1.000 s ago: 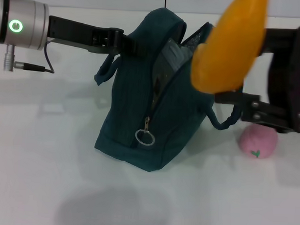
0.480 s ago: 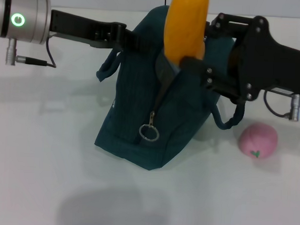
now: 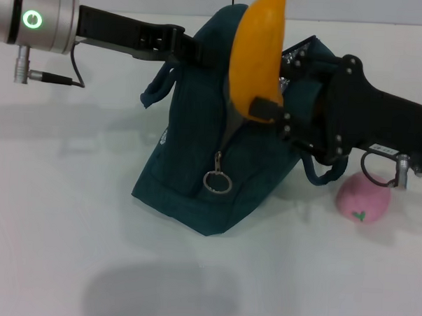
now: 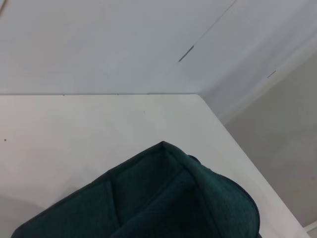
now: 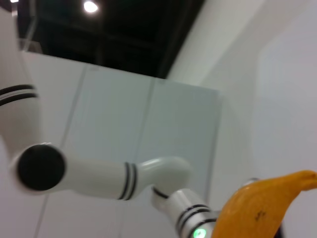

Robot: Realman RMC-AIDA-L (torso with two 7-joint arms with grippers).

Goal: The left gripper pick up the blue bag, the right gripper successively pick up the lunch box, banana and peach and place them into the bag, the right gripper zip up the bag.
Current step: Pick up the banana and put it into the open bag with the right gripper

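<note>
Gripping the banana (image 3: pixel 256 58) upright over the bag (image 3: pixel 218 165) at frame centre, the right pincer (image 3: pixel 269 111) could snag its rim, while the left pincer (image 3: pixel 184 52) seemingly clasps the bag's upper left side.

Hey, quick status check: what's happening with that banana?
Left end effector holds blue bag up. Right end effector grips banana at bag opening. Peach waiting on table.

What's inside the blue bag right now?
The blue bag is unzipped at the top, but its inside is mostly hidden. The banana, held by the right tool, stands at the opening. A lunch box cannot be seen from here.
</note>
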